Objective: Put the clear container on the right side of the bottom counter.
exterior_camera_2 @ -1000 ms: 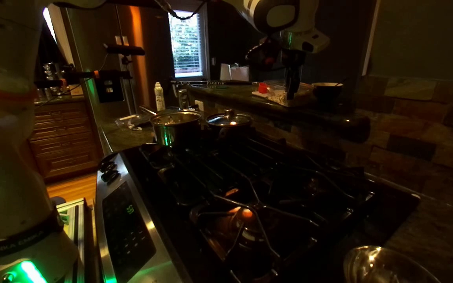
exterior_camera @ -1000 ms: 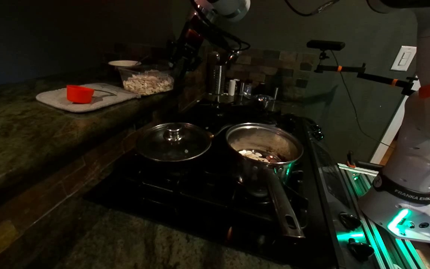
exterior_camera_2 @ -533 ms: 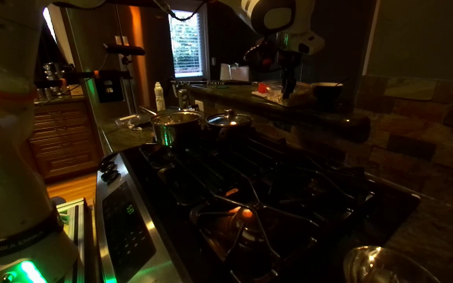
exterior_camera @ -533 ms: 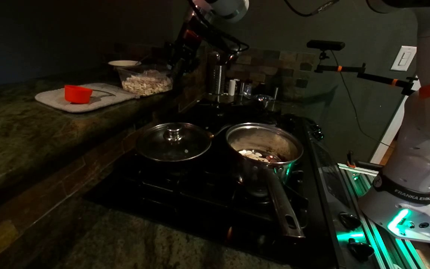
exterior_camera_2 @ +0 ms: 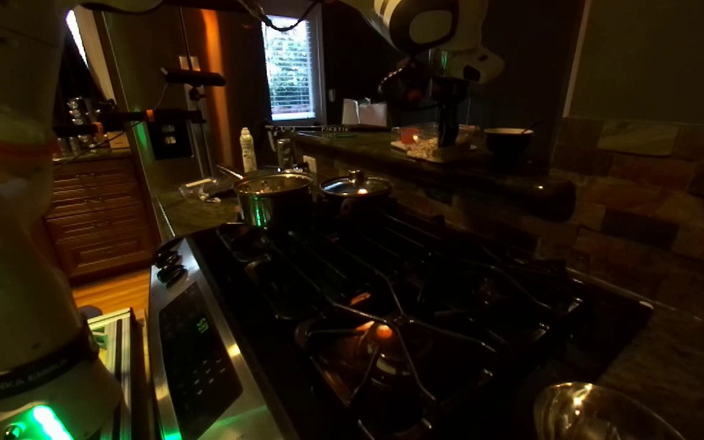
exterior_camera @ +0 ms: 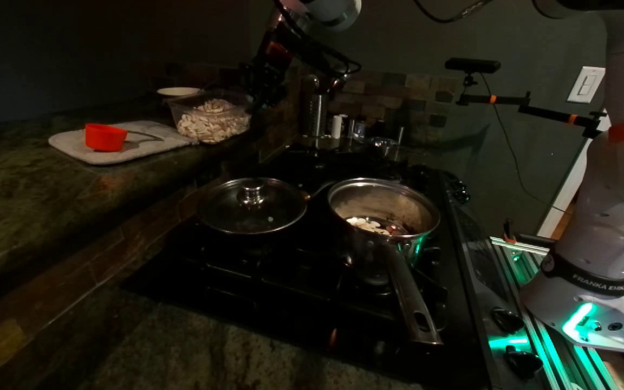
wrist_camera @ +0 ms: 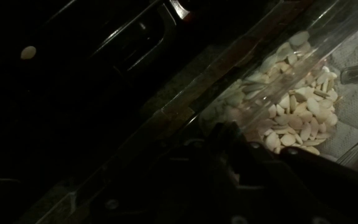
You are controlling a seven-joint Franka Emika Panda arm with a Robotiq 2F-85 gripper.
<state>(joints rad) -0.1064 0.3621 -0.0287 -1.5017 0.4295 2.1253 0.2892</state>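
The clear container is a shallow transparent tub of pale seeds at the edge of the raised stone ledge, by a white mat. It also shows in an exterior view and in the wrist view. It looks slightly tilted; I cannot tell whether its base is fully off the ledge. My gripper has its fingertips close together on the container's wall; it also shows dark in both exterior views. The bottom counter lies lower, around the cooktop; it also shows in an exterior view.
A red cup lies on the white mat beside the container. A dark bowl stands behind. A saucepan and a lidded pan sit on the cooktop. A glass bowl is on the bottom counter.
The container has shifted slightly and tilted, showing more of its seeds. The red cup and mat have slid left in an exterior view. My gripper has moved a little along with the container.
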